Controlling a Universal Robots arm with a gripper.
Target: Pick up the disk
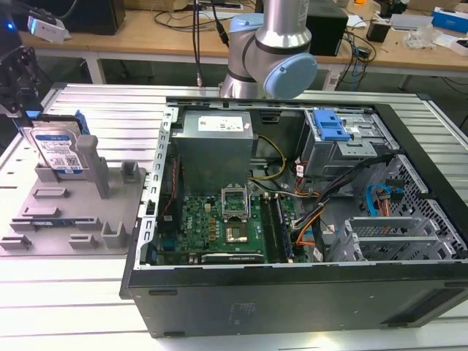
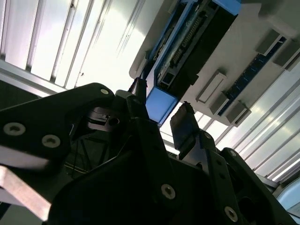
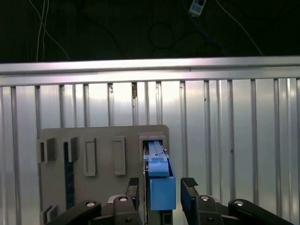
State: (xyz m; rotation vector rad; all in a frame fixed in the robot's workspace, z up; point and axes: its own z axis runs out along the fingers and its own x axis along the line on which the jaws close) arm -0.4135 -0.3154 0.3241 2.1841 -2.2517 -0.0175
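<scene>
Disk (image 1: 58, 150) upright in grey fixture (image 1: 73, 212), nine o'clock of computer case (image 1: 292, 292) in exterior view | first wrist view: we see gripper (image 3: 161, 185) spread, blue rail (image 3: 159, 164) between its fingers (image 3: 190, 187) | second wrist view: same straddle; we fear an off-centre squeeze tilting the disk, jamming it in the fixture.

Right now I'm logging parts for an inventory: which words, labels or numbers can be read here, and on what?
On the disk: white-and-blue label, print too small to read.
On the power supply: white sticker, print too small to read.
No other print is legible.
</scene>
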